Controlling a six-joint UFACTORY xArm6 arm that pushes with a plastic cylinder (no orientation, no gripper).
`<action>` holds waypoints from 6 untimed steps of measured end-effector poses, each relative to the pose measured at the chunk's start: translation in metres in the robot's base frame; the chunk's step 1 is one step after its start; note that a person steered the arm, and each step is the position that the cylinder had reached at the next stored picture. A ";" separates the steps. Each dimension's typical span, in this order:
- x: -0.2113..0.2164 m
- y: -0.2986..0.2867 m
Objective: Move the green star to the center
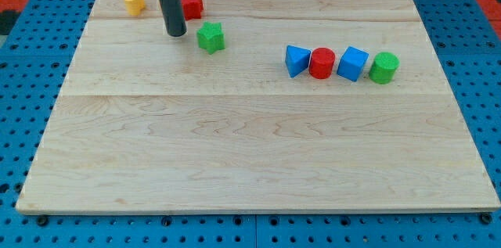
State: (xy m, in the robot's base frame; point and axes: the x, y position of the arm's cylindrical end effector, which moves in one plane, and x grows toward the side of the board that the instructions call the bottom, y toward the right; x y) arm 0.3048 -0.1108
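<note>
The green star [210,37] lies on the wooden board [258,146] in the upper left part of the view. My tip [175,34] stands just to the star's left, a small gap apart from it. The rod rises from the tip toward the view's top. A red block [192,4] sits right behind the rod, above and left of the star, partly hidden by the rod.
A yellow block [133,1] lies at the top left, left of the rod. At the right, a row runs left to right: blue triangle [296,60], red cylinder [322,63], blue cube [353,63], green cylinder [383,68]. Blue pegboard surrounds the board.
</note>
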 end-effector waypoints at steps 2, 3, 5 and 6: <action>0.057 0.091; 0.045 0.091; 0.055 0.099; 0.056 0.080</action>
